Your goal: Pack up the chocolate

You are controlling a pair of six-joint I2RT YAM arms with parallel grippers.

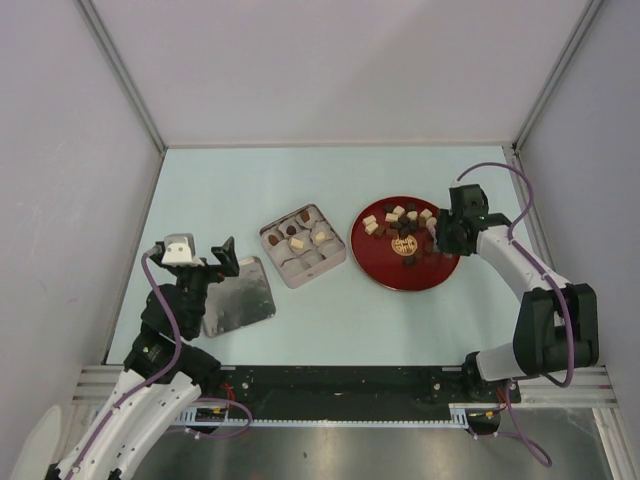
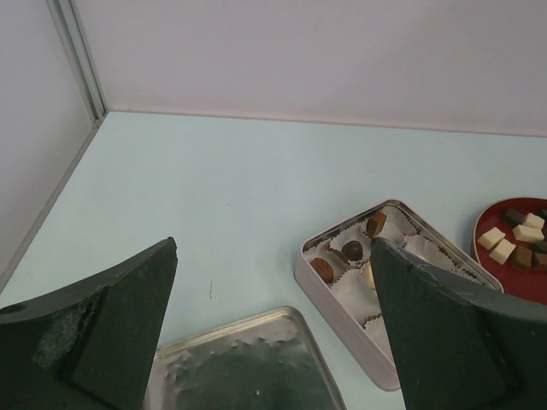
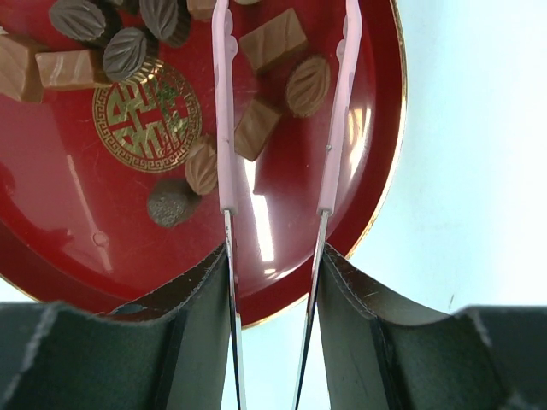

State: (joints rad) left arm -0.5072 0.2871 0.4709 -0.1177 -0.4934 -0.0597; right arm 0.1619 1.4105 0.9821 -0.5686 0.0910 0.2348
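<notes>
Chocolate (image 3: 256,128): small light chunks, hard but probably slick and easily marred, piled on red plate (image 3: 85,231), few in tin (image 2: 333,301). Best pinched across flat sides. Right gripper (image 3: 273,256) clamped on pink tweezers (image 3: 224,128), prongs apart over plate; left gripper (image 2: 273,248) spread wide, empty, by lid (image 2: 248,367).

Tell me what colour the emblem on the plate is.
Gold, on the red plate; the emblem shows best in the right wrist view.

On the blue table (image 1: 300,180) a red plate (image 1: 395,272) lies at three o'clock of a square tin (image 1: 318,271) with white paper cups (image 2: 352,289). A silver lid (image 1: 240,297) lies at the tin's eight o'clock; pink-tipped tweezers (image 3: 224,128) point over the plate.
</notes>
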